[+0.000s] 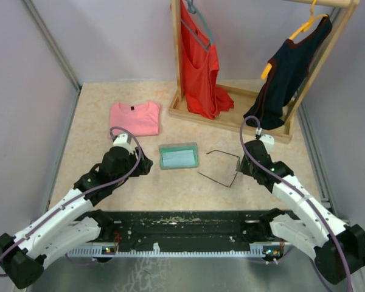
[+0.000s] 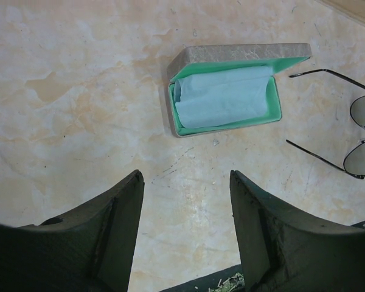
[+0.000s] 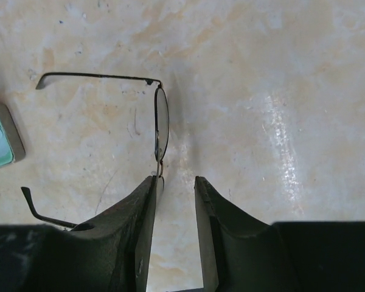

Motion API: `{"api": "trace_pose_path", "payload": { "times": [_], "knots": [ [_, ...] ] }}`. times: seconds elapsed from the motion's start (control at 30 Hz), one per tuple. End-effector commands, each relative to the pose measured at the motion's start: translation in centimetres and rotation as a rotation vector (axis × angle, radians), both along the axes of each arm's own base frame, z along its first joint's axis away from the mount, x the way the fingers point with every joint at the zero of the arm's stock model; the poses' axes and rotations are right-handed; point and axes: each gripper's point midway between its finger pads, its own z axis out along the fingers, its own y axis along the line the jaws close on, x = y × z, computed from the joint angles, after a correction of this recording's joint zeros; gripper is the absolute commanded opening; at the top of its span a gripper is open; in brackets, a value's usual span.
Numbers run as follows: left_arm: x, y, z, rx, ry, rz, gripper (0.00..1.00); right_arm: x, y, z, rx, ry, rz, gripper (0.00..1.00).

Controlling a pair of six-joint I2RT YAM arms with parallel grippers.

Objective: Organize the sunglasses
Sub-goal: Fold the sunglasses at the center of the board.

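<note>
Beige marbled desk (image 1: 170,188) carries everything. At its far right stands a wooden clothes rack (image 1: 177,55) with a red top (image 1: 198,61) and a dark top (image 1: 286,73) on hangers. A folded pink T-shirt (image 1: 135,117) lies at the far left.

In the middle, a grey glasses case (image 2: 243,53) lies open. A light blue cloth (image 2: 225,96) rests on its green lining.

Just right of the case, apart from it, the sunglasses (image 3: 162,118) sit on the desk. Their arms are unfolded and point toward the case.

The left claw (image 2: 185,182) hangs over bare desk near the case, spread wide and holding nothing. The right claw (image 3: 175,182) is at the sunglasses' front. Its narrow gap shows only desk, and one finger (image 3: 140,231) hides the nearer lens.
</note>
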Motion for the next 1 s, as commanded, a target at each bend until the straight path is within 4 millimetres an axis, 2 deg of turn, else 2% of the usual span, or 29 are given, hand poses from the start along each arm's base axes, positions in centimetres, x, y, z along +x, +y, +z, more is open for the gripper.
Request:
{"api": "trace_pose_path", "payload": {
  "times": [0.0, 0.13, 0.33, 0.5, 0.97],
  "knots": [
    [0.4, 0.0, 1.6, -0.006, -0.034, -0.001, 0.65, 0.8, 1.4, -0.5, 0.058, 0.021, 0.013, 0.33],
    [0.4, -0.2, 1.6, -0.008, -0.031, -0.008, 0.65, 1.3, 2.3, -0.9, 0.087, 0.046, 0.028, 0.34],
    [0.5, -0.3, 1.5, -0.004, -0.029, -0.014, 0.65, 1.1, 2.1, -2.0, 0.073, 0.095, 0.003, 0.3],
    [0.5, -0.4, 1.5, -0.006, -0.026, -0.02, 0.65, 1.2, 2.2, -2.0, 0.066, 0.107, -0.002, 0.25],
    [0.4, -0.3, 1.2, -0.006, -0.025, -0.015, 0.65, 1.3, 2.4, -2.8, 0.056, 0.139, 0.006, 0.21]
  ]
}}
